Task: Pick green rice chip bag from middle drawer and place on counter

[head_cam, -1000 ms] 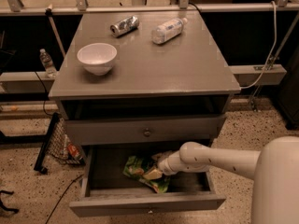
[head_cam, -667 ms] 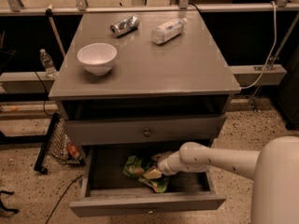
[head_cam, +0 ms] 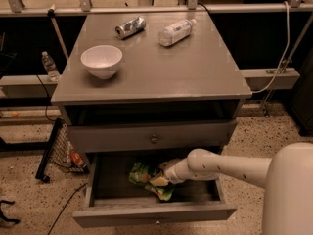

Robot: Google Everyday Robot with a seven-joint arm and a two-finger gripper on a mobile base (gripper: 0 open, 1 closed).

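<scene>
The green rice chip bag (head_cam: 145,176) lies crumpled inside the open middle drawer (head_cam: 151,212), left of centre. My white arm reaches in from the right and the gripper (head_cam: 165,180) is down in the drawer at the bag's right side, touching it. The bag hides the end of the gripper. The counter (head_cam: 195,67) is the flat grey top of the cabinet above.
On the counter stand a white bowl (head_cam: 101,60), a crushed can (head_cam: 130,27) and a clear plastic bottle (head_cam: 176,32) lying on its side. The closed drawer with a round knob (head_cam: 154,139) overhangs the open one. A bottle (head_cam: 49,66) and a black stand (head_cam: 48,153) are at the left.
</scene>
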